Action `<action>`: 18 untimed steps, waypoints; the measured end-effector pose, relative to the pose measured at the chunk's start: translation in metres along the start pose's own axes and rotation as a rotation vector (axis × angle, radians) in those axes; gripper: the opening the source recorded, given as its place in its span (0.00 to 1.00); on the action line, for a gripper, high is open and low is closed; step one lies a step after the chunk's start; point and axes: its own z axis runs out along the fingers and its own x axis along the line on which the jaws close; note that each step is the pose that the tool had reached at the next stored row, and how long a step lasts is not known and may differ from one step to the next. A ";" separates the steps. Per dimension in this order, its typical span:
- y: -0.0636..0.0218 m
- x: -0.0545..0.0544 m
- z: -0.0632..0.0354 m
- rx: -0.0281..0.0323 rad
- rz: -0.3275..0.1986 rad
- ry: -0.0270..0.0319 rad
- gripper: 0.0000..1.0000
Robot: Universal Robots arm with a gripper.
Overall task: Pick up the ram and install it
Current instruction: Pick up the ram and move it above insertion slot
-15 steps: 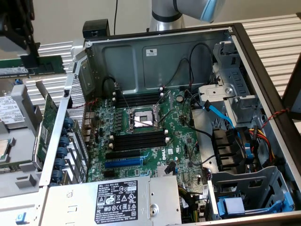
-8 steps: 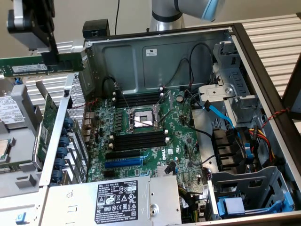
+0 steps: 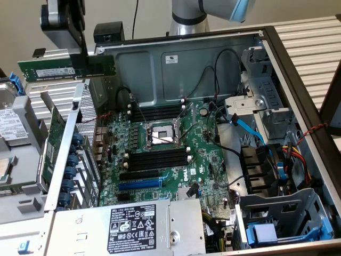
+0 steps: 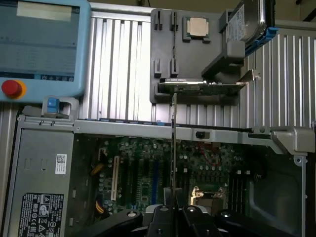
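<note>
We have the black two-finger gripper (image 3: 89,66) clamped on the long, narrow green ram stick (image 3: 50,70) with a white label. It is held level in the air at the open grey metal computer case (image 3: 160,58), by the edge on the exterior view's left. It sits well above the green motherboard (image 3: 205,160) and the long black memory slots (image 3: 160,158), touching neither. In the wrist view we see the stick edge-on, fingers (image 4: 160,217) tight on both faces.
</note>
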 end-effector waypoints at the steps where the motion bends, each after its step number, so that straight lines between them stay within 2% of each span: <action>1: -0.0015 -0.001 0.0000 0.0030 0.000 0.0001 0.13; 5: -0.0074 -0.006 0.0001 0.0209 -0.002 0.0005 0.13; 13: -0.0226 -0.015 -0.0002 0.0478 -0.004 0.0013 0.13; 16: -0.0297 -0.018 -0.0004 0.0535 -0.005 0.0015 0.13; 18: -0.0353 -0.019 -0.0001 0.0547 -0.005 0.0015 0.13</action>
